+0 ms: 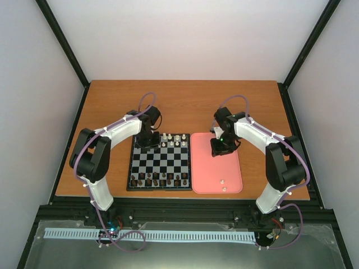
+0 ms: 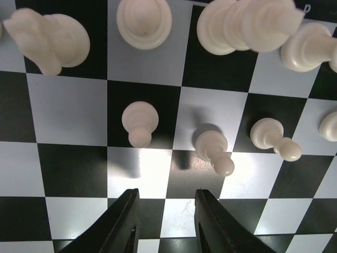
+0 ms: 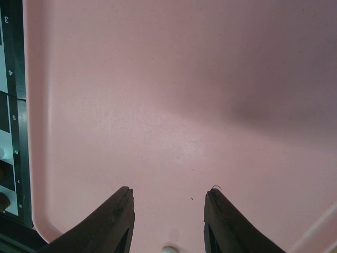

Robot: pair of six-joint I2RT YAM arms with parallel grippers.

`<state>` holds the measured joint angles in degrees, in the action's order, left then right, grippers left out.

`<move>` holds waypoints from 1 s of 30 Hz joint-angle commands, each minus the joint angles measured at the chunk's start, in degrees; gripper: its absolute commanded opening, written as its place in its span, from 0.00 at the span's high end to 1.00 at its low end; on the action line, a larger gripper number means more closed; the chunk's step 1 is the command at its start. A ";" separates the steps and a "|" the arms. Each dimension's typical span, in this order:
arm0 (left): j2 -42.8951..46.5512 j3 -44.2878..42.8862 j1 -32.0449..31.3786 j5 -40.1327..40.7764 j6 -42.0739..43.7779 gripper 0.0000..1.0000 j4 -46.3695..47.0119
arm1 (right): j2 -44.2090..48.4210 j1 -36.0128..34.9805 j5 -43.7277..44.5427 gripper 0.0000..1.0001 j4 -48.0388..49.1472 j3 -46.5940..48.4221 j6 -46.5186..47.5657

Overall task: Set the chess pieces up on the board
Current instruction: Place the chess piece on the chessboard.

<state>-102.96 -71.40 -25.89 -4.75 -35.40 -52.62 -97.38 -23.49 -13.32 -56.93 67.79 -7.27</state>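
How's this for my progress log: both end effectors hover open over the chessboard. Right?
Only the left end effector hovers open over the chessboard; the right end effector hovers open over the pink tray, as the right wrist view shows.

Both arms: white link shells, black joint housings; left arm, right arm. Lilac cable loops along each. Fingers of left gripper and right gripper matte black, tapering to blunt tips.

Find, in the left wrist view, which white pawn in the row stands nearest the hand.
The second pawn from the left, just ahead of the left hand; the others stand farther off.
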 commanded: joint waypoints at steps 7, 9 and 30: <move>-1.23 -0.61 -0.35 0.58 -2.45 0.69 2.36 | -0.30 0.54 -0.22 0.62 0.50 0.81 0.68; -1.43 -0.59 -0.36 0.78 -2.88 0.69 2.71 | -0.35 0.50 -0.21 0.62 0.58 0.76 0.68; -3.25 -1.94 -0.27 1.97 -4.09 0.69 3.61 | -0.76 0.46 -0.74 0.62 0.70 0.59 0.81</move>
<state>-105.60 -71.44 -25.89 -4.01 -38.24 -49.82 -97.67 -23.49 -13.76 -56.88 67.79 -7.22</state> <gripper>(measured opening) 0.314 0.381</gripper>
